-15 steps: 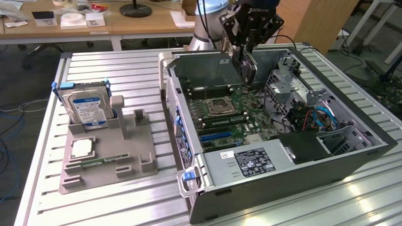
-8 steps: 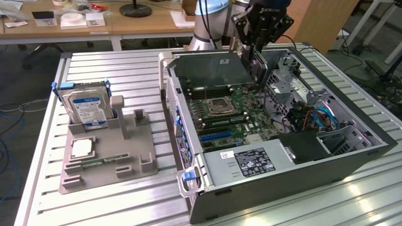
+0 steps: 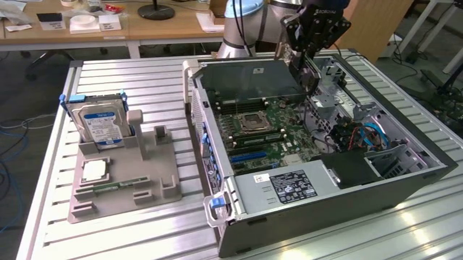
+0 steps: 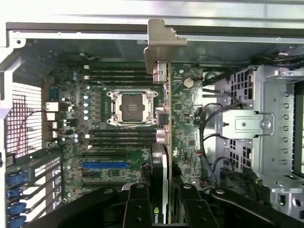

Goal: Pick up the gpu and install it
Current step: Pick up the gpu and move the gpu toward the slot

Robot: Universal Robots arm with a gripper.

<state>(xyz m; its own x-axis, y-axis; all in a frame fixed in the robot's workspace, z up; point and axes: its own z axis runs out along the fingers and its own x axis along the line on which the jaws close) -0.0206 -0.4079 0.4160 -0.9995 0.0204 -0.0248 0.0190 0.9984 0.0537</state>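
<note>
Slatted metal table [image 3: 123, 81], open computer case [image 3: 326, 219], pincer [image 4: 164, 187] clamping gpu [image 4: 158, 47] above motherboard [image 4: 109, 161], Nvidia logo visible

A slatted metal table [image 3: 130, 81] is being lit from above, and glare is being thrown off its rails. Behind it, a wooden desk [image 3: 145, 31] is being taken up by white boxes [image 3: 85, 23] and a round black base [image 3: 156, 12], while the grey floor [image 3: 32, 76] is being crossed by loose cables [image 3: 18, 129].
</note>
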